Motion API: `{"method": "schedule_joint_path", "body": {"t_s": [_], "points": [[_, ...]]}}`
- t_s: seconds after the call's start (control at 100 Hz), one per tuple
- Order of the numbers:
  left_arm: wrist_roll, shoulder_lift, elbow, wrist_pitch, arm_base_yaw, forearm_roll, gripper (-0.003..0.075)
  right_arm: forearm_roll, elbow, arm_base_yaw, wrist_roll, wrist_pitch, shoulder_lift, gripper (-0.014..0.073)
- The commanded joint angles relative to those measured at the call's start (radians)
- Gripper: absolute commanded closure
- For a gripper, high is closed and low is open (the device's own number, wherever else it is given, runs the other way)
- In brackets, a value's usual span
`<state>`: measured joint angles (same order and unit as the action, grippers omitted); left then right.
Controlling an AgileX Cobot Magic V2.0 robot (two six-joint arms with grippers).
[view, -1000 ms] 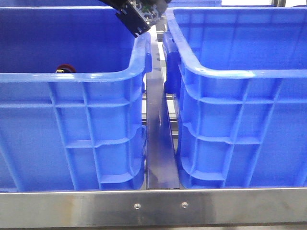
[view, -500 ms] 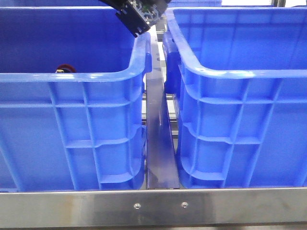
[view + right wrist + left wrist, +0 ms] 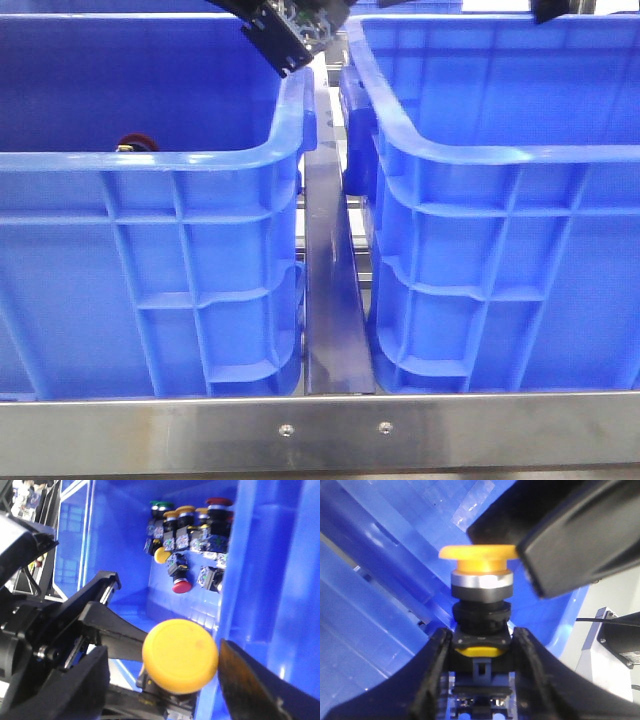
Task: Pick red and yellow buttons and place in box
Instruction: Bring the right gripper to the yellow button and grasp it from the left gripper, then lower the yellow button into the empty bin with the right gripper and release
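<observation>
Between my left gripper's (image 3: 480,652) fingers the yellow mushroom-cap push button (image 3: 479,565) stands gripped by its black body — cap pointing away; my right gripper's (image 3: 165,680) open fingers flank that cap.

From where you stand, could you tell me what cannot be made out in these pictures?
- Front view: the left crate near wall hides its floor; only a sliver of a red button shows above the rim.
- Front view: the left arm is cut off by the top edge, its grip unseen.
- Left wrist view: the yellow button is clamped by its body in the left gripper; a dark blurred shape covers its cap's edge.
- Right wrist view: the right gripper's state is unclear.
</observation>
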<state>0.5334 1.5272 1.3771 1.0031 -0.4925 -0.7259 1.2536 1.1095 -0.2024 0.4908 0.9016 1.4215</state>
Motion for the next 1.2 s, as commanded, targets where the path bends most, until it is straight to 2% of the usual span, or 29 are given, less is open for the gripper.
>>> {"method": "schedule_joint_path", "body": {"t_s": [0.0,0.17,0.41,0.54,0.59,0.66,0.79,0.85,0.9,1.02,1.19], "points": [[0.003,-0.033,0.027,-0.029,-0.008,-0.06,0.0699,0.064,0.037,-0.008,0.012,0.007,-0.019,0.0109],[0.003,-0.033,0.027,-0.033,-0.008,-0.06,0.0699,0.064,0.037,-0.008,0.012,0.022,-0.015,0.013],[0.003,-0.033,0.027,-0.035,-0.008,-0.06,0.0699,0.064,0.037,-0.008,0.012,0.033,-0.015,0.0426],[0.003,-0.033,0.027,-0.049,-0.008,-0.06,0.0688,0.064,0.037,-0.008,0.012,0.033,-0.015,0.0456],[0.003,-0.033,0.027,-0.047,-0.008,-0.06,0.065,0.064,0.037,-0.008,0.012,0.033,-0.015,0.0456],[0.003,-0.033,0.027,-0.045,-0.008,-0.06,0.0538,0.064,0.037,-0.008,0.012,0.036,-0.015,0.0456],[0.003,-0.033,0.027,-0.051,-0.008,-0.055,0.0212,0.064,0.037,-0.008,0.012,0.047,-0.015,0.0456],[0.003,-0.033,0.027,-0.051,-0.008,-0.055,0.0129,0.064,0.037,-0.008,0.012,0.047,-0.015,0.0456],[0.003,-0.033,0.027,-0.051,-0.008,-0.055,0.0101,0.064,0.037,-0.008,0.012,0.047,-0.015,0.0456],[0.003,-0.033,0.027,-0.034,-0.008,-0.055,0.0101,0.061,0.044,0.015,0.013,0.066,-0.015,0.0456],[0.003,-0.033,0.027,-0.03,-0.008,-0.055,0.0101,0.033,0.095,0.165,0.02,0.129,-0.018,0.0456]]}}
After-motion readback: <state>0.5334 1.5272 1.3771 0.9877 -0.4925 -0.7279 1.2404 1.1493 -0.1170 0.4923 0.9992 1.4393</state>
